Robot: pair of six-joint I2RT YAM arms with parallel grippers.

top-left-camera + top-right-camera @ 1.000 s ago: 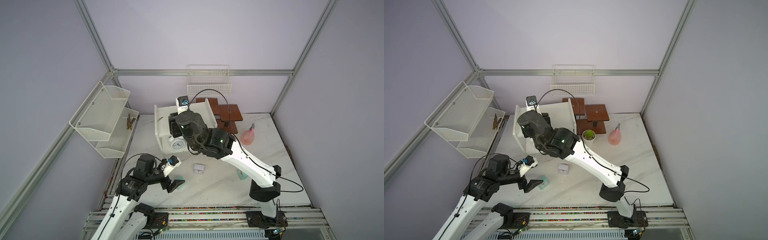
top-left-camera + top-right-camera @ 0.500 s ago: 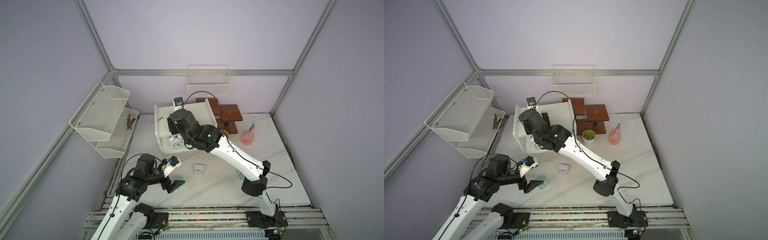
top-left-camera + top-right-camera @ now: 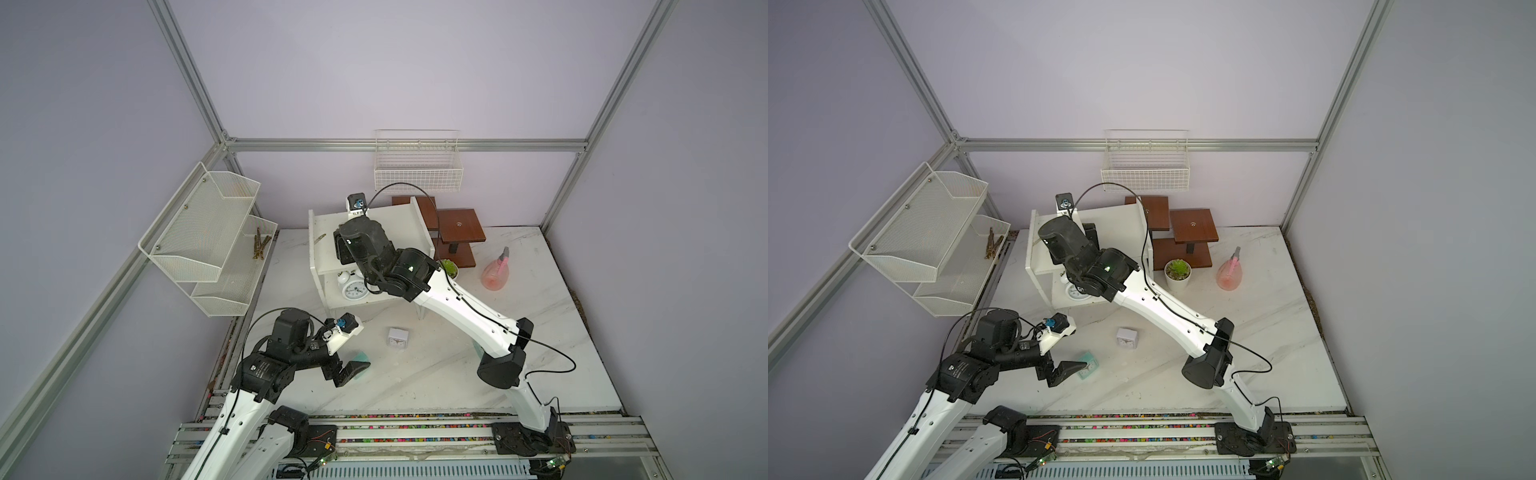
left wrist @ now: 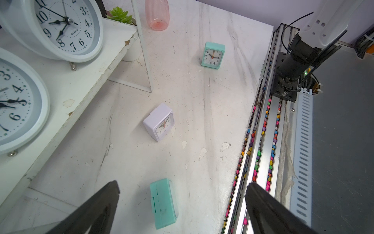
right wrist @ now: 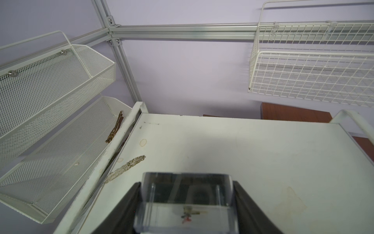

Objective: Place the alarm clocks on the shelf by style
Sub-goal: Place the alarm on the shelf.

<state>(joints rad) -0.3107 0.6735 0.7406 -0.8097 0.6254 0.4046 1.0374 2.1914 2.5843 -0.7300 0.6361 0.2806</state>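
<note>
Shelf now has the right arm stretched further over its top board than 1 second ago, so the right gripper, clamped on the grey clock, sits above bare board; touching or not, I cannot tell. Release looks close. 2 bell clocks stand on the lower board. Left gripper, unmoved, gapes wide over 1 mint clock; the 2nd mint clock and white clock wait on the table.

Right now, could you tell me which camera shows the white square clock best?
The left wrist view: the white square clock shows near and unblocked, its face and hands plain. Both top views show the clock small; the right wrist view does not show it.
</note>
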